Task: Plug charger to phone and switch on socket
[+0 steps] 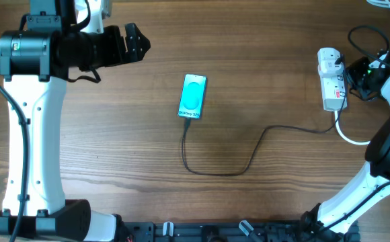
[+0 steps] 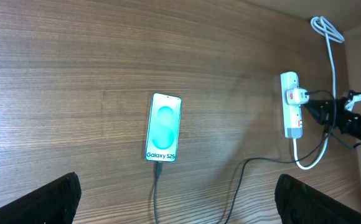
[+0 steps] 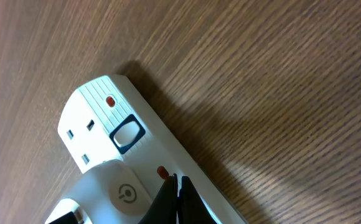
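At the white power strip with the grey end [image 1: 331, 87], the right end effector [image 3: 176, 186] has its fingers pinched together on nothing, tips against the strip's face beside a small red mark [image 3: 161, 171]; a closed point suits prodding a switch. Well away from the strip lies the flat cyan-screened phone [image 1: 193, 97], the thin black charger cable [image 1: 215, 173] reaching its text end, seemingly seated. Farther still from the strip, the left end effector [image 1: 138, 42] hangs wide open, empty, clear of the work.

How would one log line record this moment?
charger: tip at phone | right gripper: shut, at socket by red mark | left gripper: open, far from phone
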